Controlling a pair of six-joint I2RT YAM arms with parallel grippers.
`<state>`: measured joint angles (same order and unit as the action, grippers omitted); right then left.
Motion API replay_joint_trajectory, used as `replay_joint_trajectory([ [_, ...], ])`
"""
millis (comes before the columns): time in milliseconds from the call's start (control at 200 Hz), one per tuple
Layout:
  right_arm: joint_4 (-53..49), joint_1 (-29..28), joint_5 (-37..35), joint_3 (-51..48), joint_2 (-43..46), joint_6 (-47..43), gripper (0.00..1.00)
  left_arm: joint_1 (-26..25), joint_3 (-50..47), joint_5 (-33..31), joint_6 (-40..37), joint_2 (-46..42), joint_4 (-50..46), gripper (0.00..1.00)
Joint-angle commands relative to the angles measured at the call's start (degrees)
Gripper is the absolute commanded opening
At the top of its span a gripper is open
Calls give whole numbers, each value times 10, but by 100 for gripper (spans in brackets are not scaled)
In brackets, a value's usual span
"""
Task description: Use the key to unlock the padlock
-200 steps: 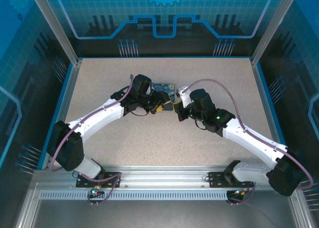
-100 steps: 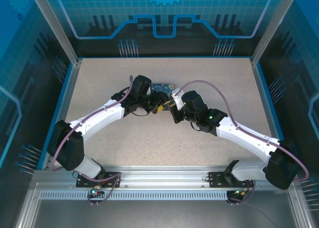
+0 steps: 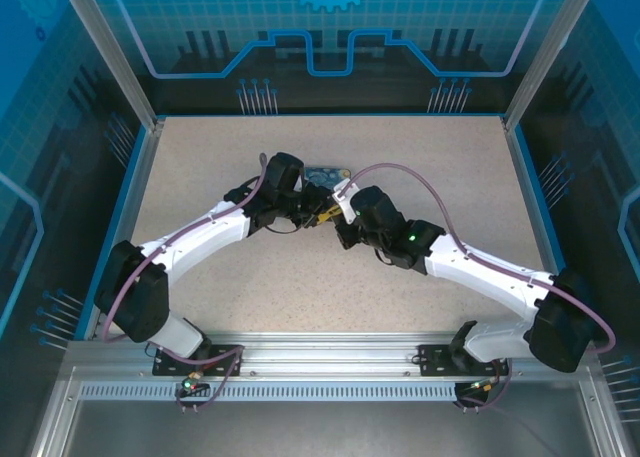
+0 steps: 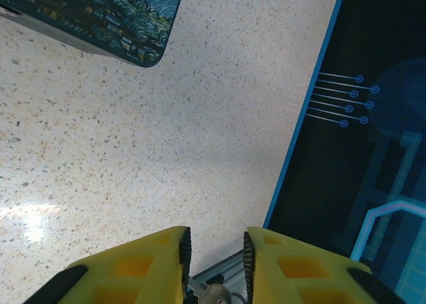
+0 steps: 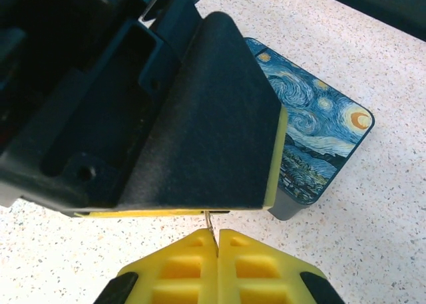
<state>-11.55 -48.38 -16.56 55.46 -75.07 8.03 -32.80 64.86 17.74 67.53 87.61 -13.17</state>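
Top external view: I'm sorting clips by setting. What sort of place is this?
Most likely a purpose-built robot test cell: a speckled beige tabletop walled by blue circuit-patterned panels, with two white robot arms bolted to a slotted aluminium rail at the near edge.

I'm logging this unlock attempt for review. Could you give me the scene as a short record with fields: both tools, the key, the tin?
right tool: shut on the key, a thin sliver poking past its tips
left tool: jaws a narrow gap apart; small silvery piece low between them, possibly the padlock; grip unclear
tools: facing each other closely, key pointing at the left tool
painted tin: flat on the table, just beyond both tools
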Motion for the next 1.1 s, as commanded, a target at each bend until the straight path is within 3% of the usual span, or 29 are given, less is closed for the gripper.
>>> replay_joint_trajectory([
  [0, 4, -13, -32, 22, -8, -14, 0, -1, -10, -6, 2, -3, 8, 27],
  [485, -6, -21, -78, 34, -30, -12, 0, -3, -12, -6, 6, -9, 15, 19],
  [800, -8, -24, -82, 39, -34, -11, 0, -6, -13, -2, 10, -5, 25, 0],
  [915, -13, -24, -80, 42, -34, -10, 0, -8, -14, -3, 9, -2, 30, 0],
  [940, -17, -24, -78, 43, -34, -9, 8, -8, -16, -4, 9, -2, 32, 0],
  [1010, -32, -22, -58, 46, -25, -6, 44, -8, -19, -9, 7, -1, 38, 0],
  [1090, -46, -8, -13, 36, 7, 7, 62, -8, -25, -20, -5, -2, 46, 0],
])
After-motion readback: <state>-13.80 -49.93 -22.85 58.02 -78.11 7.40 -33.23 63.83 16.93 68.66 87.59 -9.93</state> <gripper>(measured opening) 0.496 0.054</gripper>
